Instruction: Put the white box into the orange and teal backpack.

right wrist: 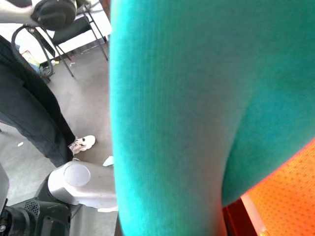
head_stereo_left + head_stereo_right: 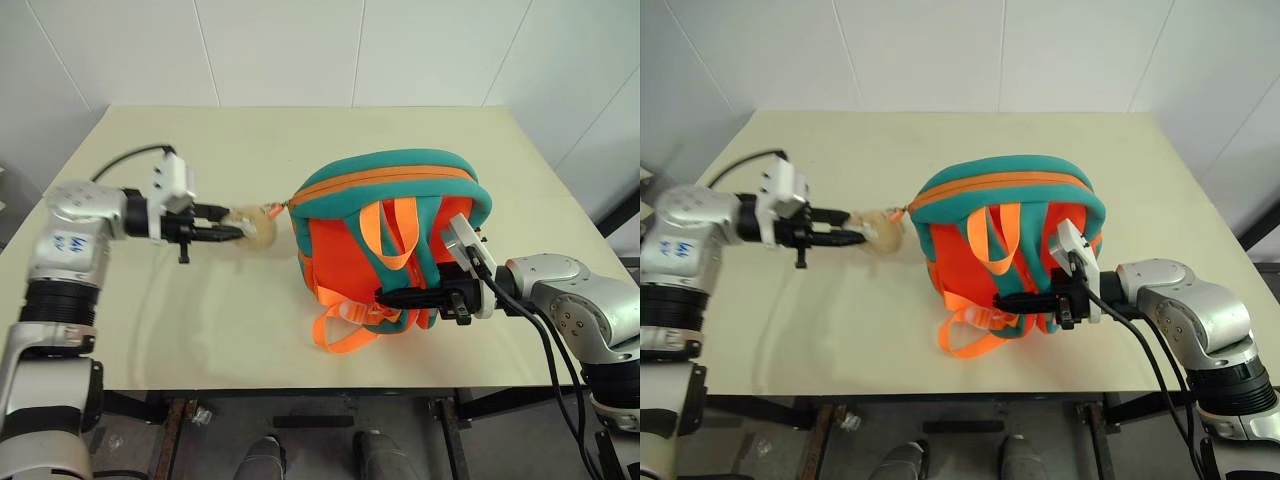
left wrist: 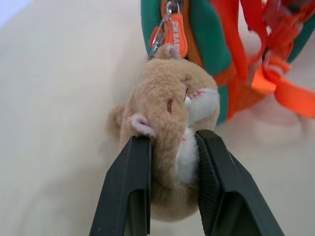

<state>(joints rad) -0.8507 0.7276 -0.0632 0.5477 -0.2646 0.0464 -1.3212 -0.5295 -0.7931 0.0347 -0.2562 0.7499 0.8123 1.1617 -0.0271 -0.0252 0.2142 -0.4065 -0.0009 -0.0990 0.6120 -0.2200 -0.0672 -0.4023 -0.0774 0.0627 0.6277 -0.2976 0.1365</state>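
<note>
Two grips on the orange and teal backpack [image 2: 395, 235], mid-table: left gripper [image 2: 232, 233] at nine o'clock of it, clamped on the tan plush head [image 3: 170, 132] hanging from the zipper pull [image 3: 174, 33], probably to drag the zip along the top seam. Right gripper [image 2: 392, 297] at five o'clock, pinched tight on a strap and the teal edging [image 1: 167, 113], seemingly to brace the bag against that pull. No sighting of the white box anywhere; possibly inside already, cannot tell.

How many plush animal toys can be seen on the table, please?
1. The plush animal head is held above the table beside the orange and teal backpack, clipped to its zipper, with the left gripper shut on it.
</note>
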